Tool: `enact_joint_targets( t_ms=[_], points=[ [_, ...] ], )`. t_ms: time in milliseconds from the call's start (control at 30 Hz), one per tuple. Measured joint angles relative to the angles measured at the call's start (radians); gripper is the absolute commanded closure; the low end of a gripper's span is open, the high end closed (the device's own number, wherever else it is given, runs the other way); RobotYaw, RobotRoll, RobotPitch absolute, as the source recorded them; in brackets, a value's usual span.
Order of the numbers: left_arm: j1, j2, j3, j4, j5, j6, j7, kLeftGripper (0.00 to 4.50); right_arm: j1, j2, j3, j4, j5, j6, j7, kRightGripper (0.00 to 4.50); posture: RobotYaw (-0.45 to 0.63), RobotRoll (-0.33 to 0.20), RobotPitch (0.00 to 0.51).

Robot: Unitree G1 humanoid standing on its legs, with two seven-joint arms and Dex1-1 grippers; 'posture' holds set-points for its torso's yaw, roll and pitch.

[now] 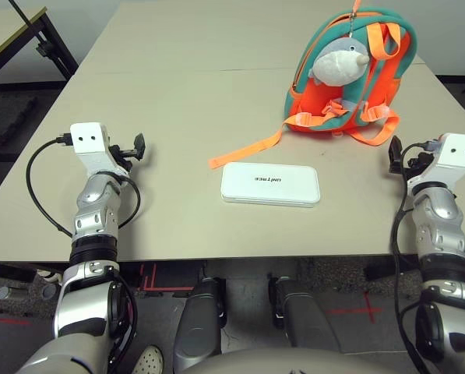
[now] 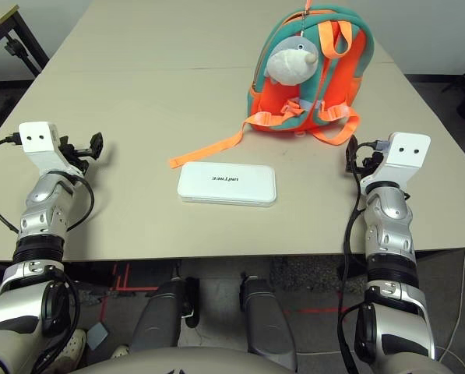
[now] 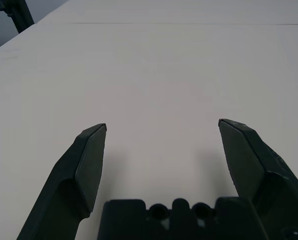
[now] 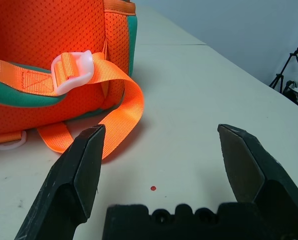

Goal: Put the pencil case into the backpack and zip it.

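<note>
The flat white pencil case [image 1: 270, 184] lies in the middle of the table near the front edge, its grey lettering facing up. Behind it to the right stands the orange and teal backpack [image 1: 380, 70] with a grey plush charm [image 1: 339, 62] on its front; one orange strap [image 1: 245, 149] trails toward the case. My left gripper [image 1: 137, 146] rests open at the table's left, over bare tabletop. Just right of the backpack's base, my right gripper [image 4: 161, 132] is open, and the backpack [image 4: 49, 35] and a looped strap [image 4: 121, 117] lie close ahead of its fingers.
The beige table [image 1: 185, 101] stretches far back, with a seam across it. A dark table frame [image 1: 49, 39] stands off the far left corner. A tripod [image 4: 288, 70] stands beyond the table's right side.
</note>
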Motion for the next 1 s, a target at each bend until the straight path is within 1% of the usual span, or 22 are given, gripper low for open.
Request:
enact_joint_targets(
  t_ms=[333, 467, 667, 733, 867, 1000],
  points=[
    [0.012, -0.004, 0.000, -0.020, -0.001, 0.001, -0.002, 0.00, -0.019, 0.001, 0.010, 0.000, -0.007, 0.000, 0.002, 0.04, 0.00, 0.000, 0.163],
    [0.012, -0.003, -0.001, -0.060, -0.011, 0.038, -0.020, 0.00, -0.021, 0.001, 0.021, 0.000, -0.008, 0.000, 0.013, 0.04, 0.00, 0.000, 0.157],
    [0.004, 0.012, -0.034, -0.207, -0.067, 0.209, -0.120, 0.00, -0.026, 0.002, 0.027, 0.002, -0.009, 0.000, 0.018, 0.04, 0.01, 0.000, 0.157],
    [-0.007, 0.018, -0.037, -0.256, -0.090, 0.287, -0.143, 0.00, -0.030, 0.002, 0.028, 0.003, -0.009, 0.000, 0.020, 0.04, 0.01, 0.000, 0.158],
    [-0.026, 0.045, -0.040, -0.351, -0.148, 0.427, -0.184, 0.00, -0.034, 0.001, 0.030, 0.004, -0.014, 0.000, 0.029, 0.04, 0.01, 0.000, 0.158],
    [-0.027, 0.069, -0.042, -0.453, -0.228, 0.608, -0.221, 0.00, -0.034, 0.001, 0.035, 0.004, -0.021, 0.001, 0.040, 0.04, 0.01, 0.000, 0.156]
  ],
)
